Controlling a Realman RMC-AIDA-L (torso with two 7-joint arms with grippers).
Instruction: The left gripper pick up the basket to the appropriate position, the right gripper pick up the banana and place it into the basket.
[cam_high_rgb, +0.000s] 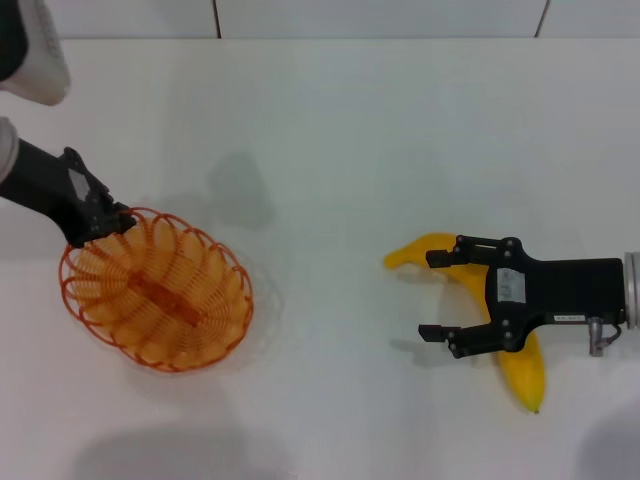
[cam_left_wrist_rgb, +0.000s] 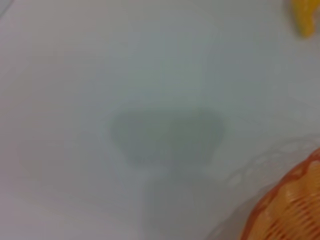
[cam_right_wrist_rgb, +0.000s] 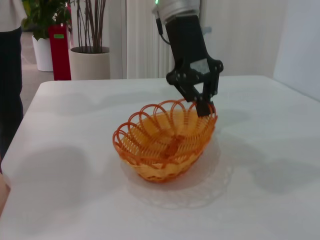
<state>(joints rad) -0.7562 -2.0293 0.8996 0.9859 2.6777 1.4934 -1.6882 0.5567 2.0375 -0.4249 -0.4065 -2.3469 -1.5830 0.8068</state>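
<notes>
The orange wire basket (cam_high_rgb: 160, 300) sits at the table's left. My left gripper (cam_high_rgb: 108, 222) is shut on its rim at the far left end. In the right wrist view the left gripper (cam_right_wrist_rgb: 204, 106) pinches the basket (cam_right_wrist_rgb: 160, 145) rim, and that end stands higher than the other. The yellow banana (cam_high_rgb: 522, 370) lies at the right, curving from near the table's middle toward the front. My right gripper (cam_high_rgb: 437, 295) is open over the banana's upper half, one fingertip above the banana and the other over bare table inside the curve. The left wrist view shows only a basket (cam_left_wrist_rgb: 295, 207) edge and a banana (cam_left_wrist_rgb: 306, 17) tip.
White tabletop (cam_high_rgb: 340, 150) spreads between basket and banana. Beyond the table's far edge in the right wrist view stand a potted plant (cam_right_wrist_rgb: 90, 60), a red object (cam_right_wrist_rgb: 60, 52) and a person (cam_right_wrist_rgb: 10, 75) at the side.
</notes>
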